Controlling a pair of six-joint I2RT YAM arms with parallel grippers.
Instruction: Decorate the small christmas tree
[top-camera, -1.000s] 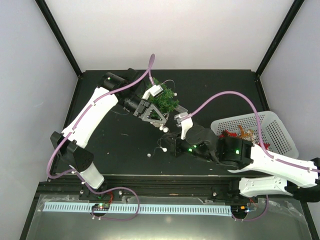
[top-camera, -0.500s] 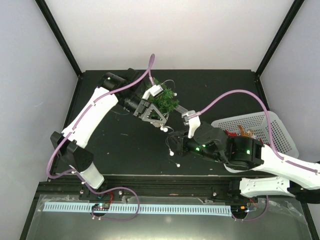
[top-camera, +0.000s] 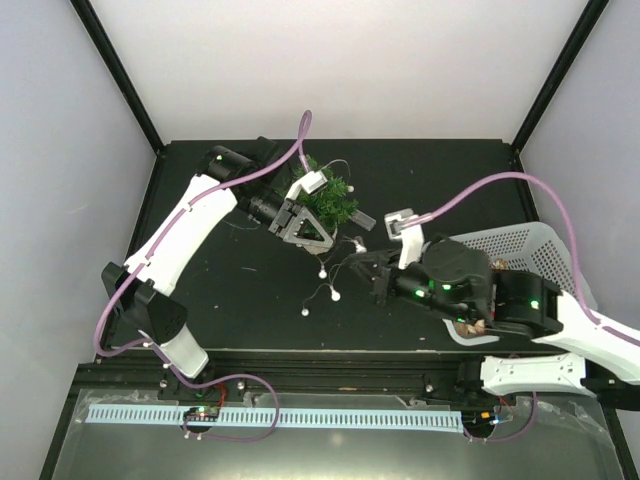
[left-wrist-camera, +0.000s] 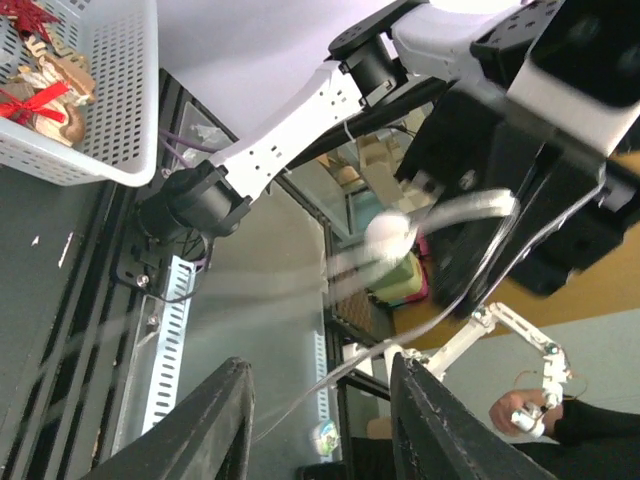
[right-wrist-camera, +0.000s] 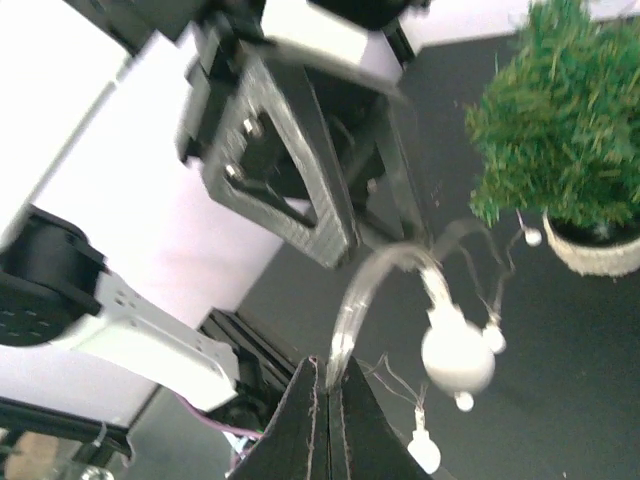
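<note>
Far centre of the table (top-camera: 220, 300): one small christmas tree (top-camera: 335, 200), left edge behind the left arm (top-camera: 190, 230).
Left gripper (left-wrist-camera: 320, 365): fingers apart, thin wire crossing between them.
Right gripper (right-wrist-camera: 327, 372): fingers together, clamped on one string of lights (right-wrist-camera: 455, 350).
Bulbs (top-camera: 322, 272): five countable from above; wrist views blur them.
Basket (top-camera: 560, 250): one, right side, partly behind right arm (top-camera: 560, 320).
</note>
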